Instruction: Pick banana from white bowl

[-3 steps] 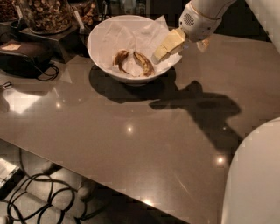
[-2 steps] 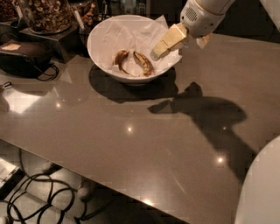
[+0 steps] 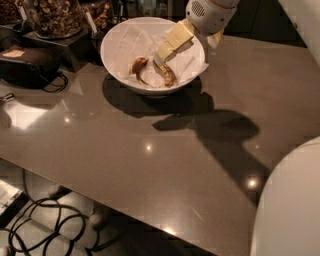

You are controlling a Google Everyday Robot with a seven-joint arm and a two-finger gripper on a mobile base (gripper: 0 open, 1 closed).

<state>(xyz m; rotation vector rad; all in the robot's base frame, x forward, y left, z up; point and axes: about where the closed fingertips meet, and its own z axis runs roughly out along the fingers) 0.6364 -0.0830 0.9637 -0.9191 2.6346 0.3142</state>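
Pincer (image 3: 161,54) above white bowl (image 3: 114,70), tip well above banana (image 3: 168,74); opening cannot tell

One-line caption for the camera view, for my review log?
Gripper above the white bowl, with the banana in it beside a darker curled piece.

Colours: gripper (image 3: 164,50) is pale cream-yellow, on a white wrist housing with a dotted grille, over the white bowl (image 3: 112,37) by the bench's far edge. Bowl is plain white, lined with crumpled white paper (image 3: 135,39). Banana (image 3: 167,74): yellow-brown with dark brown blotches. Curled piece (image 3: 137,67) beside it: darker brown all over. Bench (image 3: 125,165): glossy grey-brown, small white light spots, dark shadow mid-bench. Far-left corner: black device (image 3: 25,62), clear jar (image 3: 52,15) of tan/brown bits. Robot body (image 3: 290,210) at near-right corner: off-white. Black cables (image 3: 45,225) below near-left edge.
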